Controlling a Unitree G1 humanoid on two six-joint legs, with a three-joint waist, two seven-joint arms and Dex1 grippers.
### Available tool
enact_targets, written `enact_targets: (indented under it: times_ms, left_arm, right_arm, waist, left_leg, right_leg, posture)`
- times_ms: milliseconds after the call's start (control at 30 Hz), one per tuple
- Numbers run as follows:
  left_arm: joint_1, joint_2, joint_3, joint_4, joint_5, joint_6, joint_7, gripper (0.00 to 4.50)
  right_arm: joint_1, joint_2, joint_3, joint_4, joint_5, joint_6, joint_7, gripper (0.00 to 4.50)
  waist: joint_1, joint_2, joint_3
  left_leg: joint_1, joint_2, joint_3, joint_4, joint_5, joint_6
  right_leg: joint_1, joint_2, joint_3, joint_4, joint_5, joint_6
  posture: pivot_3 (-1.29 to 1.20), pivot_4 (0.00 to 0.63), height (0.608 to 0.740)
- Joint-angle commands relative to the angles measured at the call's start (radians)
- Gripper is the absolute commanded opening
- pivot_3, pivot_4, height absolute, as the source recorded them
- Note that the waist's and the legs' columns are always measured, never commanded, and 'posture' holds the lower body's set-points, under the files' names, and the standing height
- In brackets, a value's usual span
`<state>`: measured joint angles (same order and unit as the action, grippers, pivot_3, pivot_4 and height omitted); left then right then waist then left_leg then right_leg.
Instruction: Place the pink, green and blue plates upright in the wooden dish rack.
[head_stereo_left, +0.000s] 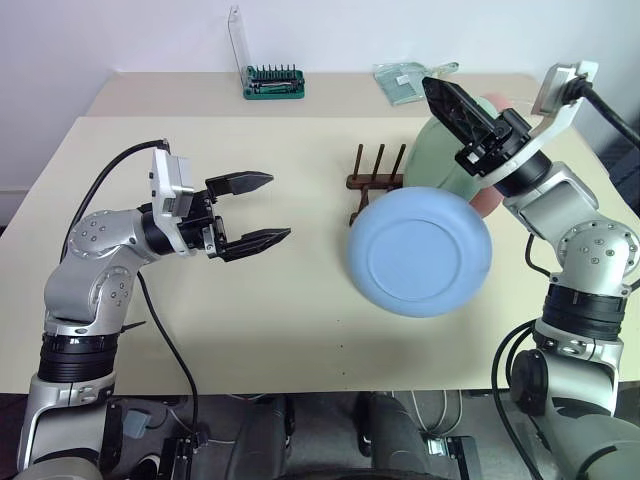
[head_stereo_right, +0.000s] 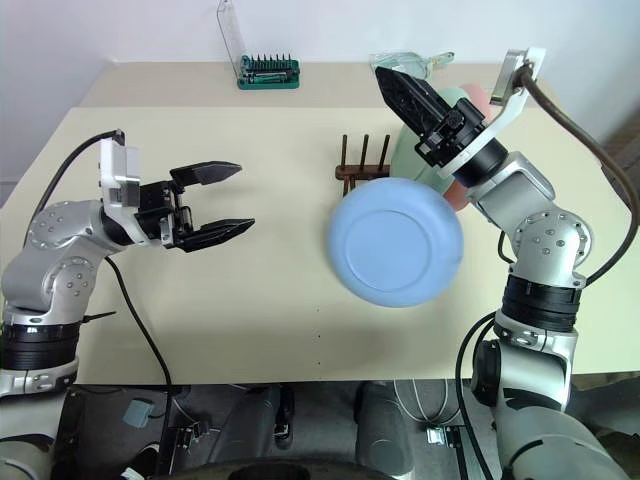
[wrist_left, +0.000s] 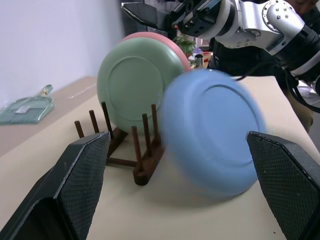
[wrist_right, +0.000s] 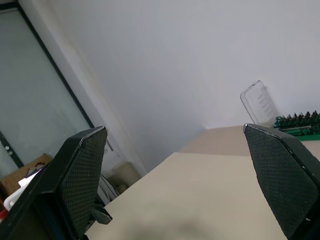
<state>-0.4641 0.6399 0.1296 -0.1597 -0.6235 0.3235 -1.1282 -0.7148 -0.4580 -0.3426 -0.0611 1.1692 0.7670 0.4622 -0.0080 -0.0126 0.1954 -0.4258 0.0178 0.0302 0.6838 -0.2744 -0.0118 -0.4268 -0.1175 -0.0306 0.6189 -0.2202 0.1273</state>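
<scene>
The wooden dish rack (head_stereo_left: 375, 172) stands right of the table's middle. The green plate (head_stereo_left: 440, 150) stands upright between its pegs, and the pink plate (wrist_left: 167, 41) stands right behind it. The blue plate (head_stereo_left: 420, 252) is at the rack's near end, tilted, hiding that end; no gripper holds it. I cannot tell whether it sits between pegs. My right gripper (head_stereo_left: 437, 92) is open, just above the green plate's top rim, holding nothing. My left gripper (head_stereo_left: 255, 210) hangs open and empty over the table, well left of the rack, pointing toward it.
A green screwdriver-bit case (head_stereo_left: 273, 82) with its clear lid up stands at the back on a second table. A clear plastic dustpan (head_stereo_left: 405, 80) lies behind the rack. Bare tabletop (head_stereo_left: 270, 310) lies between the left gripper and the blue plate.
</scene>
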Motion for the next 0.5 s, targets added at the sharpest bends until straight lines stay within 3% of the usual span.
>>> enact_targets:
  times_ms: [33,500]
  left_arm:
    - [-0.008,0.002,0.010,-0.024,-0.015,-0.003,0.002,4.50]
    - [-0.018,-0.003,0.005,-0.010,-0.007,-0.010,-0.005,4.50]
  right_arm:
    - [-0.030,-0.005,-0.043,-0.018,0.016,-0.025,-0.001,4.44]
    - [-0.018,-0.016,-0.056,-0.035,0.028,-0.020,-0.001,4.44]
  waist:
    - [-0.001,0.000,0.000]
    - [-0.003,0.000,0.000]
  left_leg:
    - [0.000,0.000,0.000,0.000,0.000,0.000]
    - [0.000,0.000,0.000,0.000,0.000,0.000]
  right_leg:
    - [0.000,0.000,0.000,0.000,0.000,0.000]
    - [0.000,0.000,0.000,0.000,0.000,0.000]
  posture:
    - [0.00,0.150,0.724]
    - [0.00,0.150,0.724]
